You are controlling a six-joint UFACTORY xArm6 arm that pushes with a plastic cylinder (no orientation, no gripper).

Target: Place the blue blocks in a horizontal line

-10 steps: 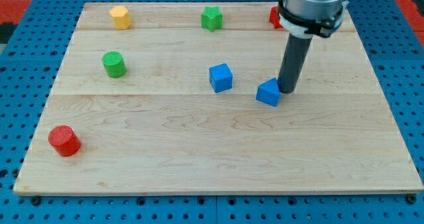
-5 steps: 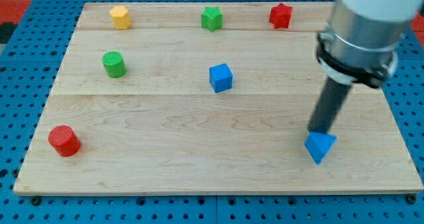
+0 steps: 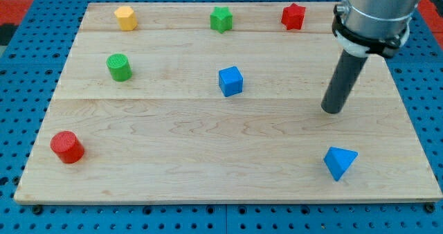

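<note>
A blue cube (image 3: 230,81) sits near the middle of the wooden board (image 3: 208,165). A blue triangular block (image 3: 339,163) lies near the view's bottom right. My tip (image 3: 332,111) rests on the board above the triangular block and apart from it, well to the right of the blue cube and slightly lower than it.
A yellow block (image 3: 124,17), a green star (image 3: 221,19) and a red star (image 3: 293,16) line the view's top edge. A green cylinder (image 3: 119,67) stands at the left. A red cylinder (image 3: 67,147) stands at the bottom left.
The blue triangular block was pushed from beside the cube down to the bottom right. My tip has since drawn back, away from it.
</note>
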